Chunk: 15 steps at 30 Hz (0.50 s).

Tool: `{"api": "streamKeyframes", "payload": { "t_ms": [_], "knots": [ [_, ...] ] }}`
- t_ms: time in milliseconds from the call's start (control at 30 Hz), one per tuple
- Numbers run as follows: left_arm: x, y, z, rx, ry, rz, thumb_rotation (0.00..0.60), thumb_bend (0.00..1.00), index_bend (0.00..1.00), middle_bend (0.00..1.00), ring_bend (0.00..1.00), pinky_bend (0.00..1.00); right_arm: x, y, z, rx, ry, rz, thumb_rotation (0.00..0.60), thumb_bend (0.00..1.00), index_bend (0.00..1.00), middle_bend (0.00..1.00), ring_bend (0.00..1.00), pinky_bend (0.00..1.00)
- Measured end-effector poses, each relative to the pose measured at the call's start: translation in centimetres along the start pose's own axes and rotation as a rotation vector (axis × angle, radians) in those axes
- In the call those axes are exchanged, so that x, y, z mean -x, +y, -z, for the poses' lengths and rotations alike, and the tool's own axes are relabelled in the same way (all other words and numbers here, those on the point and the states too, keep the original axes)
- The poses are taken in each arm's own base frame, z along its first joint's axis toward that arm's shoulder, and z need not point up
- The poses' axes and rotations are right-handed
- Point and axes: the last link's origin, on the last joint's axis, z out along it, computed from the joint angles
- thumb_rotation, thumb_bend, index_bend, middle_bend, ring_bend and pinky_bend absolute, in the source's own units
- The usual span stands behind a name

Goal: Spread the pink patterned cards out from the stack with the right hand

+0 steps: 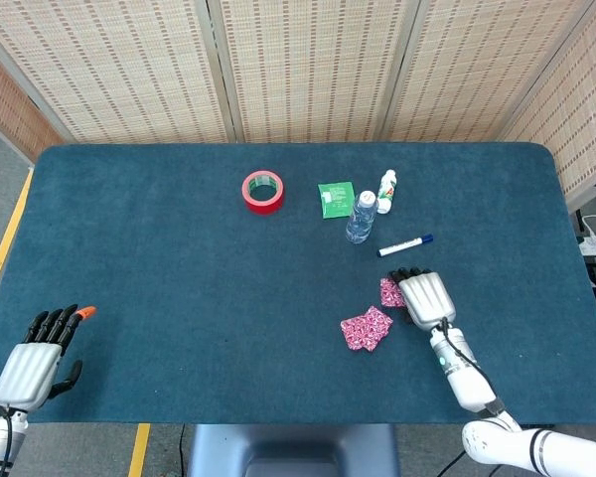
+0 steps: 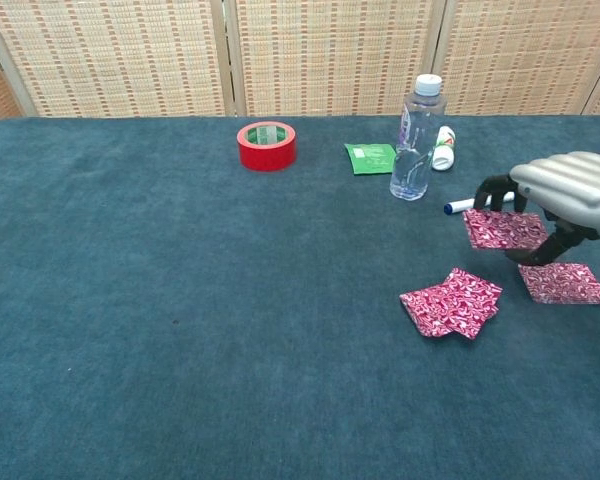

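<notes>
My right hand point(image 1: 424, 296) point(image 2: 565, 192) hovers above the table at the right and pinches a few pink patterned cards point(image 1: 391, 291) point(image 2: 504, 229) between thumb and fingers. One pink card point(image 2: 565, 283) lies flat on the cloth just below the hand; the head view hides it under the hand. A small fanned pile of pink cards point(image 1: 366, 328) point(image 2: 452, 301) lies to the left of the hand, apart from it. At the table's near left corner my left hand point(image 1: 35, 358) hovers open, holding nothing.
Behind the right hand lie a blue-capped marker point(image 1: 405, 244) point(image 2: 486, 201), a clear water bottle point(image 1: 361, 217) point(image 2: 416, 139), a small white bottle point(image 1: 386, 191), a green packet point(image 1: 335, 198) and a red tape roll point(image 1: 262, 191) point(image 2: 267, 146). The dark teal table point(image 1: 179, 278) ends near the right arm's elbow.
</notes>
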Motion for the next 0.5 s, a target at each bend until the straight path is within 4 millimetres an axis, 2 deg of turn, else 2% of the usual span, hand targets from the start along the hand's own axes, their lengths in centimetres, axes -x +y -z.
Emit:
{"api": "streamKeyframes", "payload": {
  "t_ms": [200, 300, 367, 467, 500],
  "knots": [
    [0.0, -0.1, 0.0, -0.006, 0.001, 0.003, 0.600, 0.46, 0.00, 0.00, 0.00, 0.04, -0.5, -3.6, -2.5, -0.043, 0.004, 0.025, 0.600, 0.27, 0.59, 0.54, 0.45, 0.46],
    [0.0, -0.1, 0.0, -0.007, -0.002, 0.004, 0.600, 0.46, 0.00, 0.00, 0.00, 0.04, 0.0, -4.7, -3.7, -0.044, -0.009, 0.037, 0.600, 0.27, 0.52, 0.53, 0.44, 0.44],
    [0.0, -0.2, -0.1, -0.007, -0.003, 0.004, 0.600, 0.46, 0.00, 0.00, 0.00, 0.04, 0.4, -5.3, -4.4, -0.042, -0.024, 0.040, 0.600, 0.27, 0.40, 0.48, 0.41, 0.42],
    [0.0, -0.2, -0.1, -0.007, -0.006, 0.003, 0.600, 0.46, 0.00, 0.00, 0.00, 0.04, 1.0, -5.7, -5.0, -0.046, -0.054, 0.039, 0.600, 0.27, 0.14, 0.29, 0.28, 0.34],
    [0.0, -0.2, -0.1, -0.006, -0.008, 0.003, 0.600, 0.46, 0.00, 0.00, 0.00, 0.04, 1.1, -5.8, -5.1, -0.049, -0.065, 0.039, 0.600, 0.27, 0.09, 0.25, 0.25, 0.31]
  ]
}}
